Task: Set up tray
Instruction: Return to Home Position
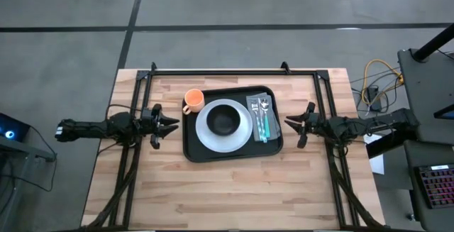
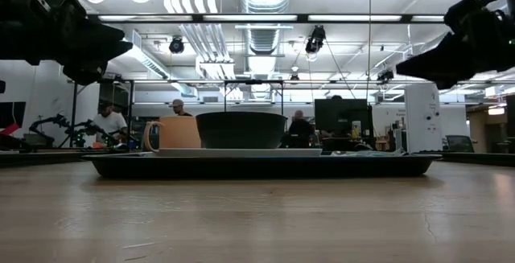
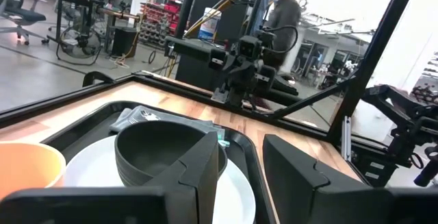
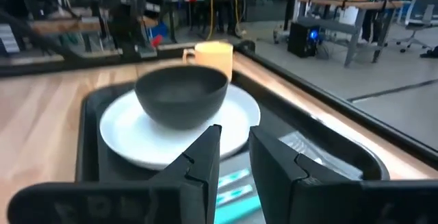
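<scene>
Since the tray [image 1: 191, 152] looks fully laid, left claw [image 1: 169, 127] and right claw [image 1: 292, 129] hang parted and empty either side, clear of it

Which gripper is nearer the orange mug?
Left. The left gripper is just outside the tray by the orange mug; the right gripper is across the tray.

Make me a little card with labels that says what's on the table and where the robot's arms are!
tray: black, in the middle of the wooden table
plate: white, on the tray, with a dark bowl on it
mug: orange, on the tray, left of the plate
napkin: grey, right of the plate, with blue cutlery on it
left arm: left of the tray, jaws open and empty
right arm: right of the tray, jaws open and empty
</scene>
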Action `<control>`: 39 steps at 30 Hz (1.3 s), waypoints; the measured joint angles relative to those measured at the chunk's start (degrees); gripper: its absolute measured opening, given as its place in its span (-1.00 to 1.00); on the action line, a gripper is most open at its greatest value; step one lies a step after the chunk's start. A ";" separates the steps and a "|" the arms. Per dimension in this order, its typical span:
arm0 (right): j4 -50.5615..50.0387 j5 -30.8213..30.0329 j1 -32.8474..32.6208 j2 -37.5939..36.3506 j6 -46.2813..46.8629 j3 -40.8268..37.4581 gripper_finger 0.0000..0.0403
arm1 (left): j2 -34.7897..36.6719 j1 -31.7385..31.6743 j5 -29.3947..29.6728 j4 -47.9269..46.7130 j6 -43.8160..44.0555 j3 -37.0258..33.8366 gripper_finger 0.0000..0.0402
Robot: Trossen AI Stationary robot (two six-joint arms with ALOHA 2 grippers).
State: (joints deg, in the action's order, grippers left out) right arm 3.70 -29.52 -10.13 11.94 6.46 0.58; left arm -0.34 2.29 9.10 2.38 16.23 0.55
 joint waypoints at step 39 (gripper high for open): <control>0.00 -0.06 0.02 -10.98 -0.04 0.02 -0.66 | -17.40 0.01 0.02 -0.04 -0.01 0.07 -0.51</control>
State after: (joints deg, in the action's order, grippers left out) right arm 3.70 -29.57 -10.11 0.96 6.42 0.60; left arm -17.74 2.30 9.13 2.34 16.22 0.62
